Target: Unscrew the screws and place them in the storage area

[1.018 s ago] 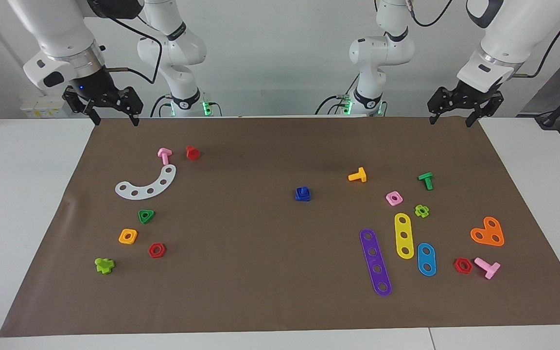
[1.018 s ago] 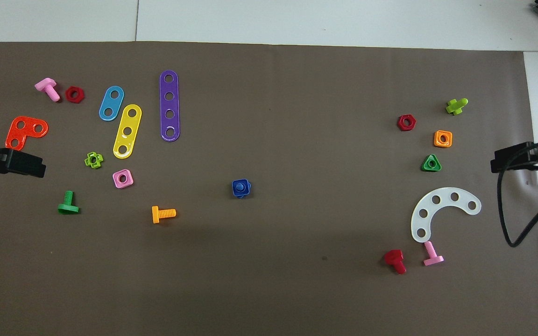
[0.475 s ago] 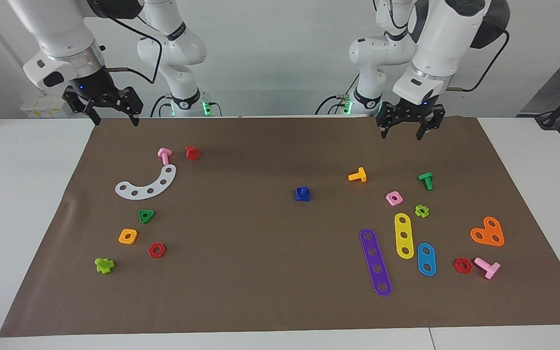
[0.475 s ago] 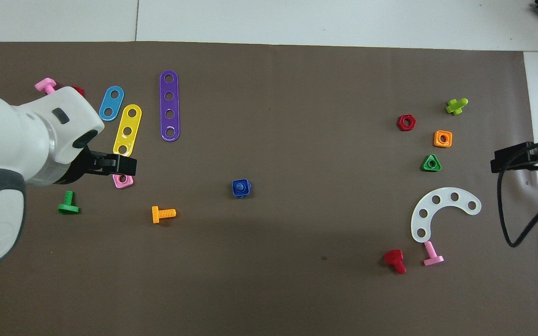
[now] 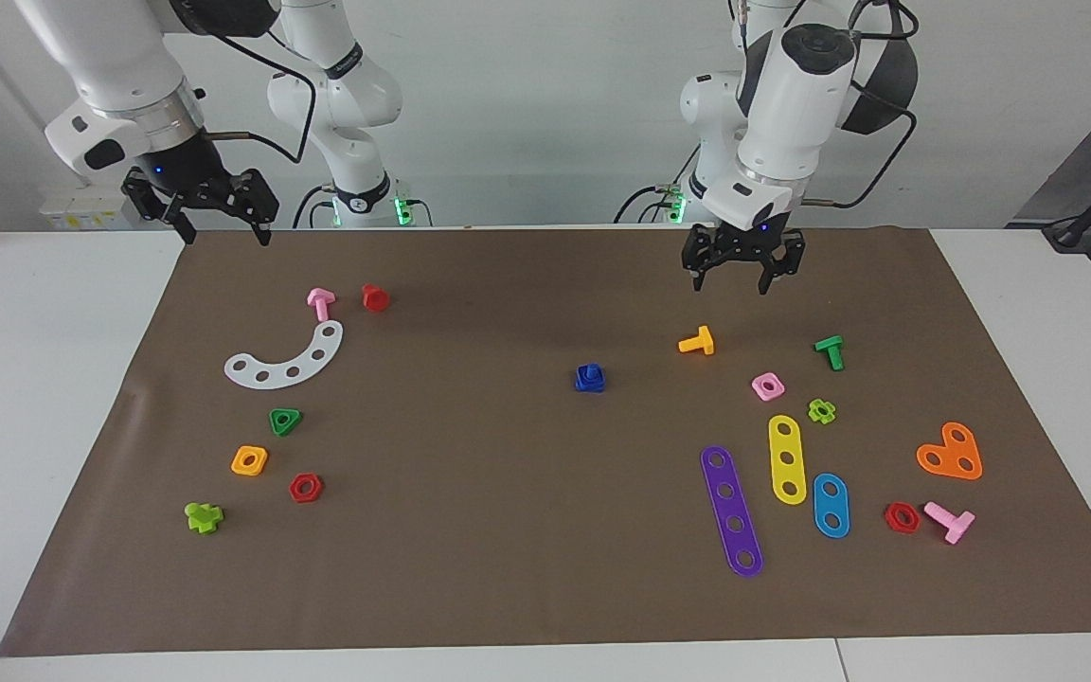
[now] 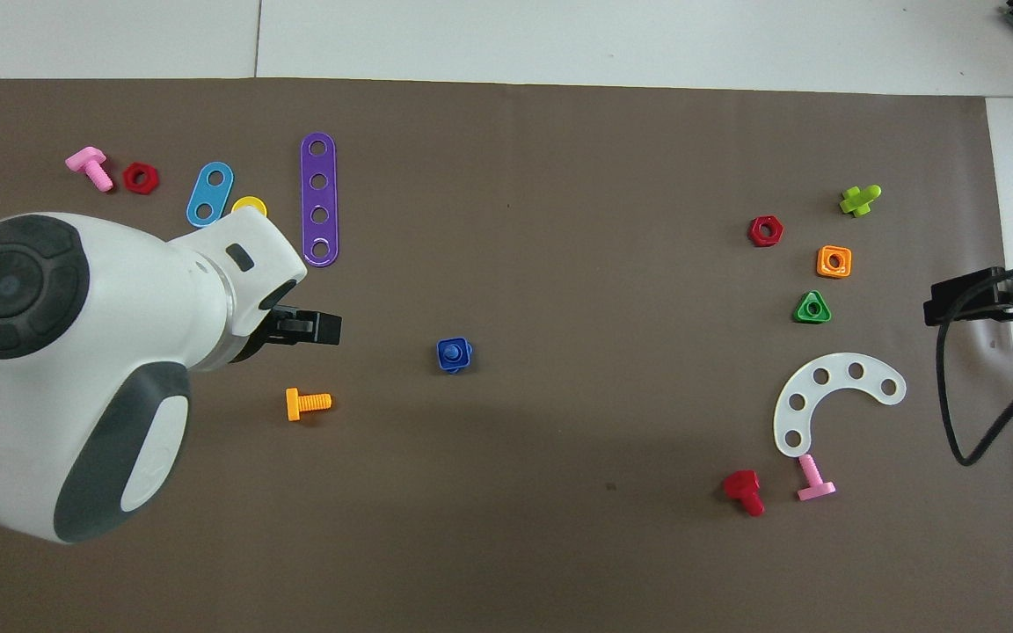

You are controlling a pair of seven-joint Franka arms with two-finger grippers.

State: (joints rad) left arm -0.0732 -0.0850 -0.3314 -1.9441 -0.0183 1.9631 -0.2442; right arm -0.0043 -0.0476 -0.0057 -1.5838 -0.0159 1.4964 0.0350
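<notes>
Left gripper (image 5: 742, 274) now over mat near orange bolt (image 5: 697, 342), open-fingered.

Lighting: bright, even, diffuse from above. Shadows: soft, faint on brown mat (image 5: 527, 530). Glare: slight sheen on white curved strip (image 6: 836, 400). Focus: sharp throughout; oversized left arm (image 6: 76, 369) slightly soft

Left end effector (image 5: 742, 272) in the air, fingers apart.
It hangs over the brown mat (image 5: 545, 568), near the orange plastic bolt (image 5: 698, 342).
</notes>
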